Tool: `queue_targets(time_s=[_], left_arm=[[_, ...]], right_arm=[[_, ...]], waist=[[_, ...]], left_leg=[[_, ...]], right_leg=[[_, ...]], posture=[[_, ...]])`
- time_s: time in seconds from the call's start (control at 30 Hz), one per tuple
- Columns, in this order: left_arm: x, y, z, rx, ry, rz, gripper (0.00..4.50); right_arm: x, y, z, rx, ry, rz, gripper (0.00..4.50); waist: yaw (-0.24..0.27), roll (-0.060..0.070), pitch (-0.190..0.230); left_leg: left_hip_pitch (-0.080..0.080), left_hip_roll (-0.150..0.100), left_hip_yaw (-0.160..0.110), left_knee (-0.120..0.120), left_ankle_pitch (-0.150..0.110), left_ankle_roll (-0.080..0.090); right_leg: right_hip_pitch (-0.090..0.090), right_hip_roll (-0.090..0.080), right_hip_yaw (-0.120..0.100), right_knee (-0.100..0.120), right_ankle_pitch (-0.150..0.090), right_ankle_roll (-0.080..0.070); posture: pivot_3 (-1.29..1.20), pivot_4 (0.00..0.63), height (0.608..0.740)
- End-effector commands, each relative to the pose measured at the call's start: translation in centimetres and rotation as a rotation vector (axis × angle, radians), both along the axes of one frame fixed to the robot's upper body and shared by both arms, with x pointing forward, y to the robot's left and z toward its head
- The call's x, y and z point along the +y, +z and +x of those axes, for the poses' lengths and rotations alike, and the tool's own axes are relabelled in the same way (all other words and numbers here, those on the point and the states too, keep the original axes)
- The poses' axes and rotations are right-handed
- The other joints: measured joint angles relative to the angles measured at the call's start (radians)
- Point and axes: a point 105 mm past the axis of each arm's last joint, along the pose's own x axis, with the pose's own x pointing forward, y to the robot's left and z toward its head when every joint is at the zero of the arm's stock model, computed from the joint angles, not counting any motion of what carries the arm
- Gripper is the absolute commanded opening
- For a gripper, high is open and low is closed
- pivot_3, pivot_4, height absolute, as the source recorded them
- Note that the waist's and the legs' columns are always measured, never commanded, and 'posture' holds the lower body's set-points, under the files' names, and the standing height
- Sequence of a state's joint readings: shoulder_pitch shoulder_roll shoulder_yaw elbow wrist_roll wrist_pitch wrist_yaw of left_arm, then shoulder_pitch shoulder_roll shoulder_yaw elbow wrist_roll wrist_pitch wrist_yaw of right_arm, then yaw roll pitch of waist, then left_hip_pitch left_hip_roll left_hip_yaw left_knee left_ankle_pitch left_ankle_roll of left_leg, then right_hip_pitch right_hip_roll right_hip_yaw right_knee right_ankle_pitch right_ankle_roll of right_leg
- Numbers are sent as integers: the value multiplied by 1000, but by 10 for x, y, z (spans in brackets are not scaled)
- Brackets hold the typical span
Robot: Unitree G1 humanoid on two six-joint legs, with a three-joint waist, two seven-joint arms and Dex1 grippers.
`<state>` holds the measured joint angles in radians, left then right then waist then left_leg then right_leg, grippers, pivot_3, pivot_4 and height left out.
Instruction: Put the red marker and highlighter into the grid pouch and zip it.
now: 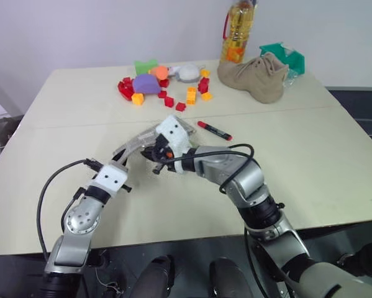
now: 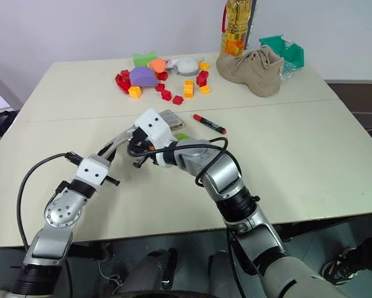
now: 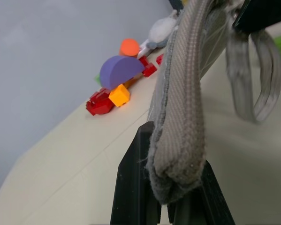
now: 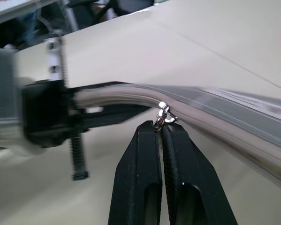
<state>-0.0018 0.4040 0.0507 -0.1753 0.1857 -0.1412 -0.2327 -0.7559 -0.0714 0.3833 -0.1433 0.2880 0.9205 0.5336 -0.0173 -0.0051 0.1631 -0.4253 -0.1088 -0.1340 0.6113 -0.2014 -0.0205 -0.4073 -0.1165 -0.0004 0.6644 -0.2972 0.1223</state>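
The grid pouch [image 3: 178, 93] hangs just above the table between both grippers, its zipper edge up. My left gripper [image 3: 174, 159] is shut on the pouch's near end. My right gripper [image 4: 161, 127] is shut on the small metal zipper pull [image 4: 164, 117] partway along the zipper, close to the left gripper [image 1: 120, 155]. The red marker [image 1: 214, 130] lies on the table just beyond my right wrist, outside the pouch. A bit of light green, probably the highlighter [image 2: 183, 136], shows next to the right wrist, mostly hidden. The pouch's inside is hidden.
Red and yellow toy blocks [image 1: 192, 95], a purple dome [image 1: 146, 84] and other toys lie at the back of the table [image 1: 310, 161]. A tan shoe [image 1: 257, 74], an oil bottle [image 1: 238, 31] and a green basket [image 1: 286, 54] stand at the back right.
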Motion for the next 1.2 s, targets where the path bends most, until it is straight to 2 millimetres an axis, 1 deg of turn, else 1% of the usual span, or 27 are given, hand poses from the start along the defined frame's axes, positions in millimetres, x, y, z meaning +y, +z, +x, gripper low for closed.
queue_targets(time_s=[0.03,0.3,0.4,0.43,0.47,0.5,0.57,0.67,0.73,0.8,0.93,1.13,1.2], left_arm=[[-9,12,-4,-53,-36,9,0],[-8,11,-3,-47,-21,-15,0],[-2,12,0,-39,4,-39,0],[0,12,1,-37,13,-43,0],[4,13,2,-36,27,-47,0],[7,13,3,-34,41,-49,0],[18,13,6,-30,83,-40,0],[26,13,9,-22,119,-35,0],[29,8,12,-1,134,-16,0],[30,5,14,8,140,-11,0],[27,1,19,16,149,-14,0],[21,-2,28,15,158,-27,0],[19,-2,30,15,157,-34,0]], right_arm=[[12,17,-15,-73,100,15,39],[8,15,-14,-75,101,2,39],[-8,16,-8,-74,74,14,1044],[-12,16,-6,-78,62,13,1460],[-20,15,-2,-88,36,4,2113],[-29,14,2,-96,10,-6,2548],[-56,7,16,-109,-89,-51,3615],[-87,-4,33,-97,-217,-97,3615],[-111,-16,47,-80,-319,-136,3615],[-128,-23,56,-67,-393,-159,3615],[-144,-36,68,-19,-470,-159,3615],[-150,-54,72,66,-502,-145,3615],[-151,-56,72,81,-503,-137,3092]], waist=[[0,0,0],[1,0,0],[2,0,0],[4,0,0],[4,0,0],[4,0,0],[7,0,0],[5,0,0],[5,0,0],[2,0,0],[2,0,0],[5,-1,0],[5,-1,0]], left_leg=[[0,0,0,0,0,0],[0,0,0,0,0,0],[0,0,0,0,0,0],[0,0,0,0,0,0],[0,0,0,0,0,0],[0,0,0,1,0,0],[0,0,0,1,0,0],[0,-1,0,1,0,0],[0,0,0,0,0,0],[0,0,0,0,0,0],[0,0,0,0,0,0],[0,-1,0,1,0,0],[0,-1,0,1,0,0]], right_leg=[[0,0,0,0,0,0],[0,0,0,0,0,0],[0,0,0,0,0,0],[0,0,0,0,0,0],[0,0,0,0,0,0],[0,0,0,0,0,0],[0,0,-1,-1,0,0],[2,0,-1,-1,0,0],[3,0,-1,0,0,0],[3,0,-1,0,0,0],[3,0,0,0,0,0],[3,-1,0,0,0,0],[3,0,0,0,0,0]], posture=[[0,150,740],[0,150,740],[0,150,740],[0,150,740],[0,150,740],[0,150,740],[0,150,740],[0,150,740],[0,150,740],[0,150,740],[0,150,740],[0,150,740],[0,150,740]])
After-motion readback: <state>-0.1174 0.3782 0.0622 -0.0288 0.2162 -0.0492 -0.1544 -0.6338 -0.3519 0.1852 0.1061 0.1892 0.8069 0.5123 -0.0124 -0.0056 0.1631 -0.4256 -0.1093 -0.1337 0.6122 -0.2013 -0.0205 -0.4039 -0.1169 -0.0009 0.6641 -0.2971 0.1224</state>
